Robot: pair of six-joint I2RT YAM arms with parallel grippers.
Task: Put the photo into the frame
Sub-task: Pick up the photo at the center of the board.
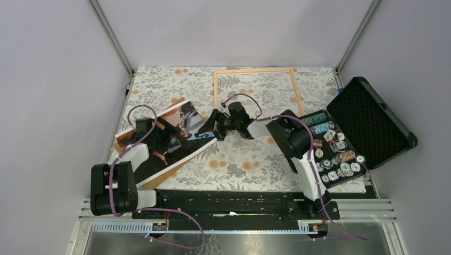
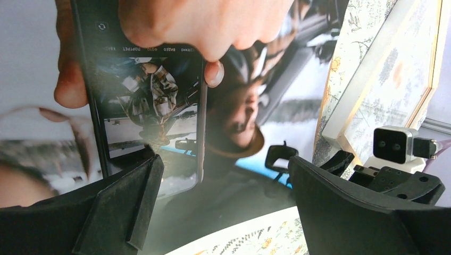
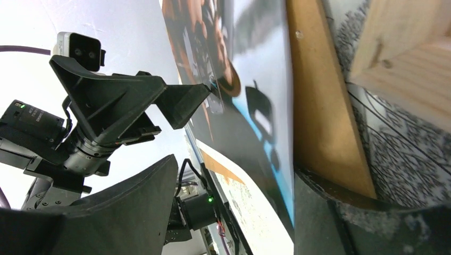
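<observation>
The photo [image 1: 175,154] lies skewed on the left of the floral cloth, print side up, with its brown board edge showing. My left gripper [image 1: 166,129] hovers over it, open; the dark print [image 2: 239,106] fills the space between its jaws [image 2: 223,196]. My right gripper [image 1: 208,126] is at the photo's right edge, open, and the print's edge sits between its jaws [image 3: 239,212], its brown board outside them at the right finger. The light wood frame [image 1: 255,69] lies flat at the back, apart from the photo, and also shows in the left wrist view [image 2: 367,74] and the right wrist view [image 3: 404,58].
An open black foam-lined case [image 1: 367,122] stands at the right, with a tray of poker chips [image 1: 335,151] beside it. Grey walls enclose the table on three sides. A metal rail [image 1: 239,204] runs along the near edge.
</observation>
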